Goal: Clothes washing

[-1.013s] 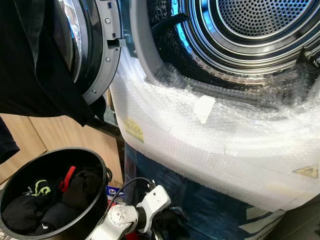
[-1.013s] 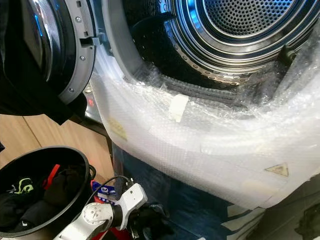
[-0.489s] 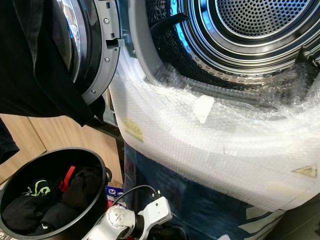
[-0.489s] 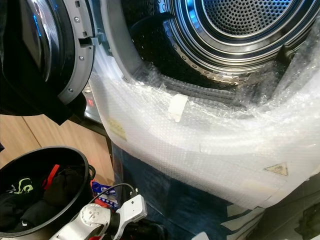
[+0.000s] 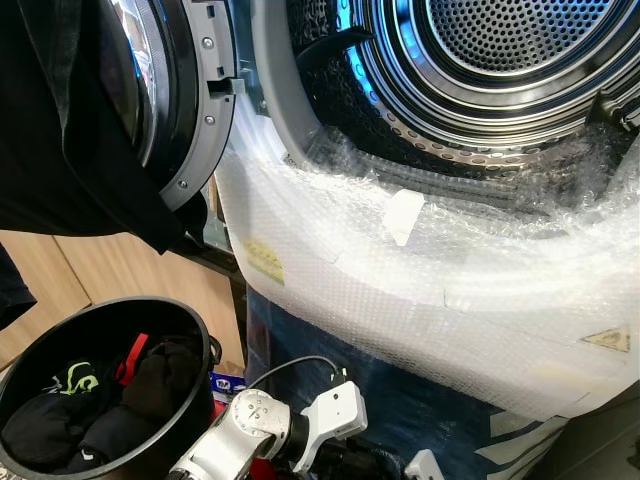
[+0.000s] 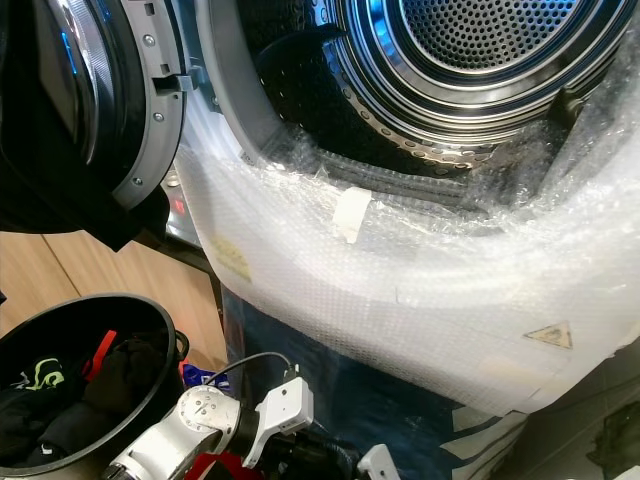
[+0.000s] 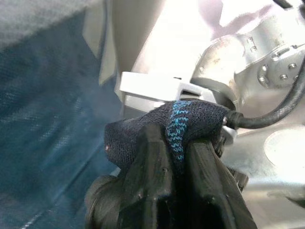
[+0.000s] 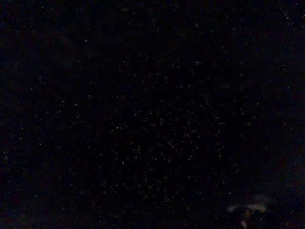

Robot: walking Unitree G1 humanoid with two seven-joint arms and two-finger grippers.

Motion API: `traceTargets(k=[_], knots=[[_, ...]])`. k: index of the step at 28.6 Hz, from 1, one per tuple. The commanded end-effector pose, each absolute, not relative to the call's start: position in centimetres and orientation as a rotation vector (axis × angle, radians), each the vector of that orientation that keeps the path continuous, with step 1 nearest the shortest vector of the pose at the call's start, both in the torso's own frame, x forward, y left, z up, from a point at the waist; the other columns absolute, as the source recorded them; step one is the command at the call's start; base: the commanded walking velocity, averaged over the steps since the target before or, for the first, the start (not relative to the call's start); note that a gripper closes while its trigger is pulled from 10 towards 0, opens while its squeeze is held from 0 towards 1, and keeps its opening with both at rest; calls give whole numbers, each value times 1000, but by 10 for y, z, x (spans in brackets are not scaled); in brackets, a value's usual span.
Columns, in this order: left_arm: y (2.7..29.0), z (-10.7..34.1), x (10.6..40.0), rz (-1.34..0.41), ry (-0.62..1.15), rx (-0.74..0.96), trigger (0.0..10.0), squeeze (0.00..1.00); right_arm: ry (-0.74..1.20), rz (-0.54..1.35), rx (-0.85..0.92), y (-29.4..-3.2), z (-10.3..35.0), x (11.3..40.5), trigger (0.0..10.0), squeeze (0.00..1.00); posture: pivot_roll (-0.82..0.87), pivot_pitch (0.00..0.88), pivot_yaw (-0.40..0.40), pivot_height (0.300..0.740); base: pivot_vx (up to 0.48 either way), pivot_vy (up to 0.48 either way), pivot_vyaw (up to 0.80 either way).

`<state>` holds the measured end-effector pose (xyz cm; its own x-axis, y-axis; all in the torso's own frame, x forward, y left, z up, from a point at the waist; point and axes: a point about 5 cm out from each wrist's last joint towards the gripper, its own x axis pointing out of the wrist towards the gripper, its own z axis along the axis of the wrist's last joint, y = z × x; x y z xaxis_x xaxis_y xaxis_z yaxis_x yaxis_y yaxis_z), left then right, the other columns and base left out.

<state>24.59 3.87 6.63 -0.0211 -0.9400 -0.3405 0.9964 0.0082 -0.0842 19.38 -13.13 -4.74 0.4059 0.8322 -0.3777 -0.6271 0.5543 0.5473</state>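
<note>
The washing machine's drum [image 5: 500, 50] stands open in front of me, with its door [image 5: 190, 100] swung out to the left. My left arm [image 5: 255, 430] reaches low in front of the machine's base, to the right of the black basket [image 5: 200, 320]. In the left wrist view my left gripper [image 7: 178, 138] is shut on a dark navy sock [image 7: 195, 114] with a bright blue stripe. The sock bulges out over the black fingers [image 7: 155, 157]. Silver and white parts of my right arm [image 7: 248, 62] lie just behind the sock. The right wrist view is nearly black.
Bubble wrap [image 5: 400, 290] covers the machine's front below the opening, above a blue cover [image 5: 400, 390]. A black garment [image 5: 60, 130] hangs over the door. Dark clothes [image 5: 60, 420], one with a green mark, and a red item lie in the basket. A wooden panel [image 5: 130, 270] stands behind it.
My left arm has swung to the right along the machine's base, away from the basket. A white part of the right arm has come up at the bottom edge.
</note>
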Motion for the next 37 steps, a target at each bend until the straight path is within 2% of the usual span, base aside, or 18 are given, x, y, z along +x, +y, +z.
traceTargets(k=[1,10,12,15,28,29,30,37], knots=[[34,69,242,-1578,325,205,10000,0,641,973,338,-125,-41,202,10000,0,-24,0,11,740,0,0,0],[36,72,241,-1567,324,187,10000,0,631,855,369,-124,-41,210,10000,0,-23,0,12,740,0,0,0],[37,73,242,-1549,314,194,10000,0,660,802,278,-128,-47,208,10000,0,-24,0,12,740,0,0,0],[37,73,243,-1528,305,187,10000,0,687,740,244,-132,-51,206,10000,0,-23,0,10,740,0,0,0],[34,80,245,-1497,299,112,10000,0,707,659,323,-132,-60,194,10000,0,-19,0,15,740,0,0,0],[34,80,244,-1495,302,112,10000,0,697,647,341,-131,-60,195,3020,0,-19,0,16,740,0,0,0],[34,79,244,-1493,305,114,10000,0,691,639,355,-131,-59,195,0,0,-19,0,16,740,0,0,0],[32,76,241,-1502,320,127,10000,0,673,649,374,-127,-57,198,0,0,-22,0,17,740,0,0,0]])
